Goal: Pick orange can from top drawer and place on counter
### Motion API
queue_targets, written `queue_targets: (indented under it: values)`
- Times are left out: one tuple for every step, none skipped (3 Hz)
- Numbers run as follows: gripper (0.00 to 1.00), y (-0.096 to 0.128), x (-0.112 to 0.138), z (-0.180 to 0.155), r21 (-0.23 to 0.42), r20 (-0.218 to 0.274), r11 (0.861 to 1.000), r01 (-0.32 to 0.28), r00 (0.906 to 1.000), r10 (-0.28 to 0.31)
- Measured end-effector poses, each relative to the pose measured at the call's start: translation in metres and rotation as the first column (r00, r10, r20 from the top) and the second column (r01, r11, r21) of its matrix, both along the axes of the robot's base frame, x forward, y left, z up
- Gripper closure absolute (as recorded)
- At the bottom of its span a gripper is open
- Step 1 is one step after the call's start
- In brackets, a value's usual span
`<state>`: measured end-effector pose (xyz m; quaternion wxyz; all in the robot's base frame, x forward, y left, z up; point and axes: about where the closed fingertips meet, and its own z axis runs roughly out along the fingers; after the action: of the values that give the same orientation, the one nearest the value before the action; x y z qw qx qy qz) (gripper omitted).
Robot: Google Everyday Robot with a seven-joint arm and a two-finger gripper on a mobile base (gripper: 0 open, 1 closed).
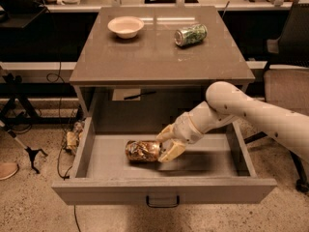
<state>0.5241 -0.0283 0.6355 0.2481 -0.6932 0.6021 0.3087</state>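
The orange can point(141, 150) lies on its side in the open top drawer point(203, 161), left of the middle of the floor. My gripper point(162, 148) reaches down into the drawer from the right. Its two pale fingers point(173, 151) are closed around the can's right end. The can is at or just above the drawer floor. The counter point(145, 52) is the grey-brown tabletop above the drawer.
On the counter stand a pale bowl point(125, 26) at the back left and a green-and-silver can point(190, 35) on its side at the back right. A chair point(285, 86) stands to the right. Cables and a stand leg point(29, 151) lie on the floor at the left.
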Motion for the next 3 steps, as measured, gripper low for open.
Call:
queue_targets:
  values:
    - [1.00,-0.0065,0.0004,-0.0098,0.064,-0.057,0.998,0.010,0.9983,-0.006]
    - [0.87,-0.0049,-0.0004,-0.0123,0.072,-0.067,0.997,0.007,0.9977,-0.003]
    - [0.65,-0.0032,-0.0012,-0.0134,0.073,-0.070,0.997,0.004,0.9976,0.001]
